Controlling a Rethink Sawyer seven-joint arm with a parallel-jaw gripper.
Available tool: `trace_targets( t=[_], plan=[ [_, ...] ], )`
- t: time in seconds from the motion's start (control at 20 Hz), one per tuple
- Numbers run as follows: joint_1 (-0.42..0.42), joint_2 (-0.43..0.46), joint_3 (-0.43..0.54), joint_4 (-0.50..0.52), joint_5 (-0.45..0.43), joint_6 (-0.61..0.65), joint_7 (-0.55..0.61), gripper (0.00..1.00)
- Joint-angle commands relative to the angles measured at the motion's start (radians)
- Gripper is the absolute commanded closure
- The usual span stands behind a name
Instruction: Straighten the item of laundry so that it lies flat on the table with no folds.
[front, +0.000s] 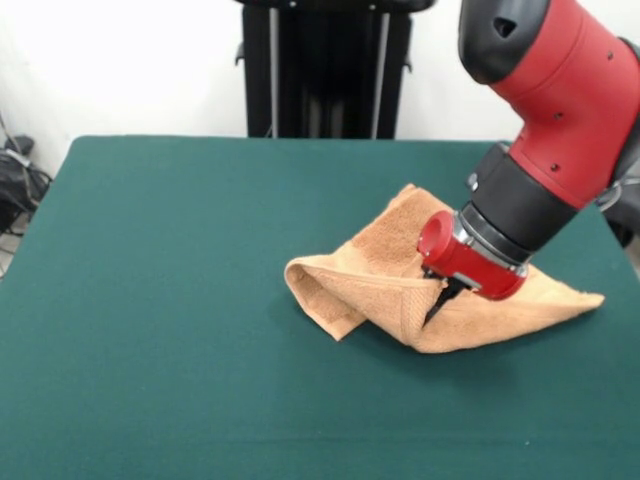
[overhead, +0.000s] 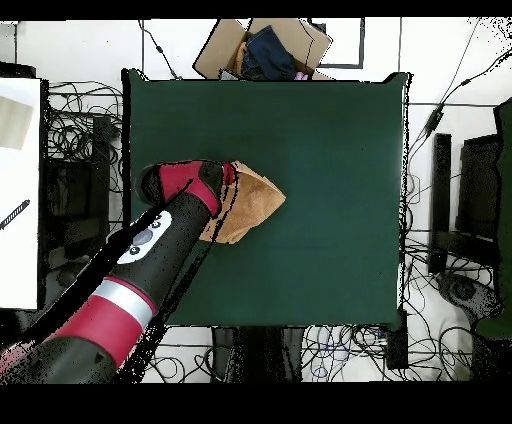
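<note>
The item of laundry (front: 380, 275), a peach-orange terry towel, lies crumpled on the dark green table (front: 180, 260), right of centre. Its left part is folded over into a rolled flap, and one corner stretches out flat to the right. My gripper (front: 437, 300) points down into the middle of the towel, its black tips together and shut on a ridge of cloth. From above, the towel (overhead: 252, 205) shows as a folded wedge on the left half of the table (overhead: 330, 150). The red arm (overhead: 185, 185) covers the towel's left side and hides the fingertips.
The arm reaches in across the table's right side in the front view. An open cardboard box (overhead: 262, 48) with dark contents sits beyond one table edge in the overhead view, and cables lie on the floor around the table.
</note>
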Motion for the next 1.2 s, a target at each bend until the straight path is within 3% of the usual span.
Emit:
trace_targets(
  t=[0.05, 0.8, 1.2],
  plan=[
    [-0.024, -0.013, 0.075, 0.04, 0.053, 0.044, 0.281, 0.0],
    [-0.046, -0.046, 0.123, 0.056, 0.07, 0.046, 0.261, 0.0],
    [-0.057, -0.168, 0.181, -0.005, 0.041, 0.1, 0.118, 0.0]
  ],
)
